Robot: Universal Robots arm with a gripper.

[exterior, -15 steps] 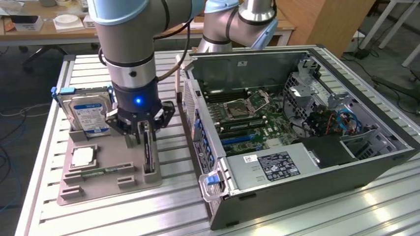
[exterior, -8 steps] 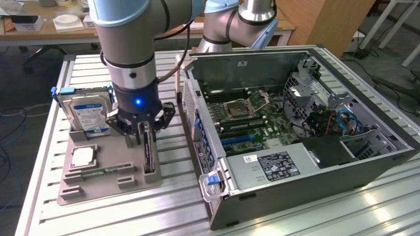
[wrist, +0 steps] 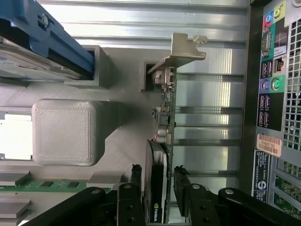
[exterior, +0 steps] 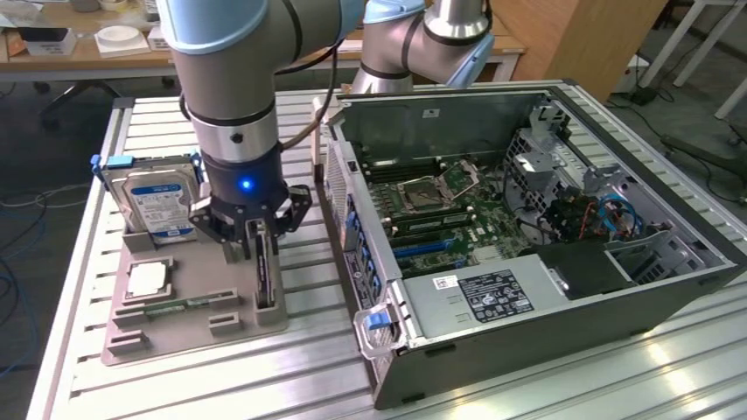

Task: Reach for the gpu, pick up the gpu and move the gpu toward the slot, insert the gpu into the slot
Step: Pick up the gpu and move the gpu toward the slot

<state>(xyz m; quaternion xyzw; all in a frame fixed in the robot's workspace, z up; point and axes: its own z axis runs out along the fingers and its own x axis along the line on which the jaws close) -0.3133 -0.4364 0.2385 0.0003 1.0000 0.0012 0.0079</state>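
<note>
Grey tray (exterior: 170,339), slatted aluminium table (exterior: 233,385); gripper (exterior: 254,249) straddles gpu (wrist: 165,113); desk (exterior: 70,59) behind.

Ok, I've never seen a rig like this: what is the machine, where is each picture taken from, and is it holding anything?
The machine is a robot arm ending in a gripper, a two-fingered clamp. One picture comes from a camera off the arm, the other from a camera on its wrist, looking past the fingers. On the table sit a grey tray of computer parts and an open computer case. The gripper straddles the gpu, a card standing on edge in the tray; the fingers are open, so nothing is held yet. The blue slot lies inside the case.
</note>
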